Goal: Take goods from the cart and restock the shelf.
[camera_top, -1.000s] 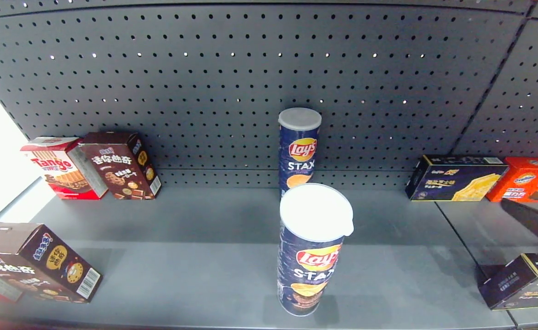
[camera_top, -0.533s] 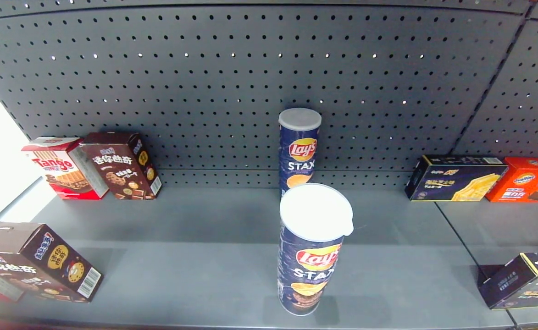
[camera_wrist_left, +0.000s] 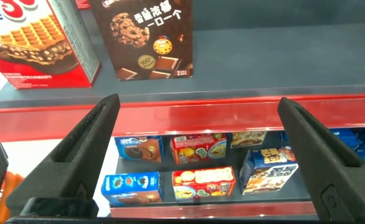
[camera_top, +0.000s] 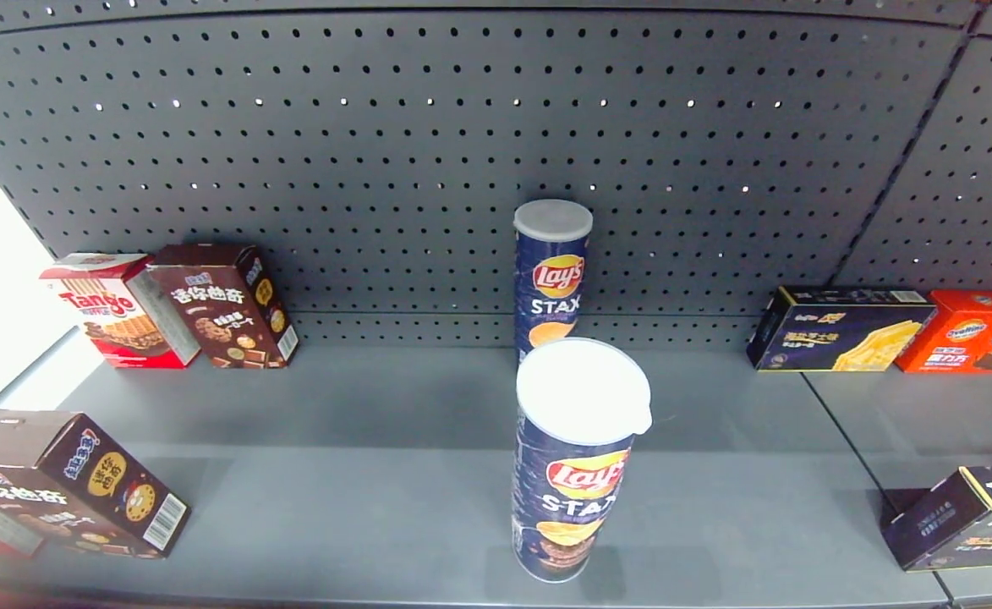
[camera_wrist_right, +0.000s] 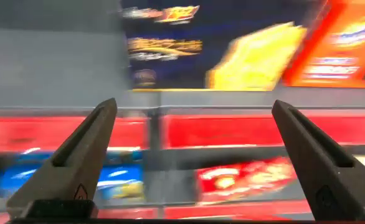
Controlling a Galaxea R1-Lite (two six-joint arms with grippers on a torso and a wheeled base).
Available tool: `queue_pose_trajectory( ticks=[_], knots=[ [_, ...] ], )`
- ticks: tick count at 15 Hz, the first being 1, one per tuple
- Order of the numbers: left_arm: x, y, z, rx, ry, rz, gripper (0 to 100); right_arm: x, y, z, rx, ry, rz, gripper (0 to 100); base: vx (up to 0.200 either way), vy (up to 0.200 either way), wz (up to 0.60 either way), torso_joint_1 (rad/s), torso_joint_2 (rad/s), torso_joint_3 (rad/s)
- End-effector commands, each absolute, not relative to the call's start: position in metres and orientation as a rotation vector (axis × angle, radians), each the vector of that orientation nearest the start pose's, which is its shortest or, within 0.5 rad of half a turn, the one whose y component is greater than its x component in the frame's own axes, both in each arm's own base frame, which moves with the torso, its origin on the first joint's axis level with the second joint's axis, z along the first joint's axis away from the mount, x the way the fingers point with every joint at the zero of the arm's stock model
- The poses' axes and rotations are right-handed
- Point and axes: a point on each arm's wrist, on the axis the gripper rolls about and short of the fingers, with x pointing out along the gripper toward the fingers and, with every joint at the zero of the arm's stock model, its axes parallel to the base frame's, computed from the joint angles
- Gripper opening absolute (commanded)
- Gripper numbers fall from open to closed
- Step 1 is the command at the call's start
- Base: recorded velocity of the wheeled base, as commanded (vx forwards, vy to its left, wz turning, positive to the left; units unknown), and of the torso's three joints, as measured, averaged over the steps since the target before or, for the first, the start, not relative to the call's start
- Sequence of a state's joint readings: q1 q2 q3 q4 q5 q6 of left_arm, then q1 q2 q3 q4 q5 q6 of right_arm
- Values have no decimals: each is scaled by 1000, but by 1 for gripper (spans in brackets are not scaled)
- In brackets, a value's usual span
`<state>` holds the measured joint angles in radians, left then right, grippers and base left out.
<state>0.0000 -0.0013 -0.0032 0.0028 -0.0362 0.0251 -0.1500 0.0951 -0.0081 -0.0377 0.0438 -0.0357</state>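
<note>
Eyes on the tall dark-blue cardboard chip can with the white plastic lid [camera_top: 576,474]. It stands upright near the front edge of the grey metal shelf [camera_top: 360,474]. A second dark-blue chip can with a grey lid [camera_top: 551,279] stands directly behind it, against the perforated back panel [camera_top: 377,127]. Two cans placed, I'd say.

Your left gripper [camera_wrist_left: 198,168] is spread wide with nothing in it. It sits low and well to the left of the front can, facing the brown cardboard cookie box [camera_wrist_left: 148,37] and the red wafer box [camera_wrist_left: 39,43]. Your right gripper [camera_wrist_right: 195,162] gapes just as wide and carries nothing. It's well to the right of that can, before the dark-blue-and-yellow box [camera_wrist_right: 189,46] and the orange box [camera_wrist_right: 344,43].

There's plenty of bare shelf on either side of the can, so my read is you're between loads and due back for more stock.
</note>
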Motion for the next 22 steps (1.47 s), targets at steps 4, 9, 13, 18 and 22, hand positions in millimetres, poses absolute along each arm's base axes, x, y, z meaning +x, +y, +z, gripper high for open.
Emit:
queue_pose_trajectory(
  ticks=[4, 9, 13, 18, 22],
  knots=[
    [-23, -1, 76, 29, -1, -38, 100, -19, 10, 82, -40, 20, -98, 100, 0, 0, 0, 0, 0, 0],
    [-23, -1, 76, 29, -1, -37, 100, -22, 10, 82, -33, -37, -316, 100, 0, 0, 0, 0, 0, 0],
    [-23, -1, 76, 28, -1, -37, 100, -21, 9, 76, -1, 2, -362, 100, 0, 0, 0, 0, 0, 0],
    [-23, -1, 76, 29, -1, -37, 100, -18, 6, 77, 3, 55, -268, 100, 0, 0, 0, 0, 0, 0],
    [-23, -1, 76, 29, -1, -37, 100, -14, 3, 78, 9, 116, -181, 100, 0, 0, 0, 0, 0, 0]
  ],
)
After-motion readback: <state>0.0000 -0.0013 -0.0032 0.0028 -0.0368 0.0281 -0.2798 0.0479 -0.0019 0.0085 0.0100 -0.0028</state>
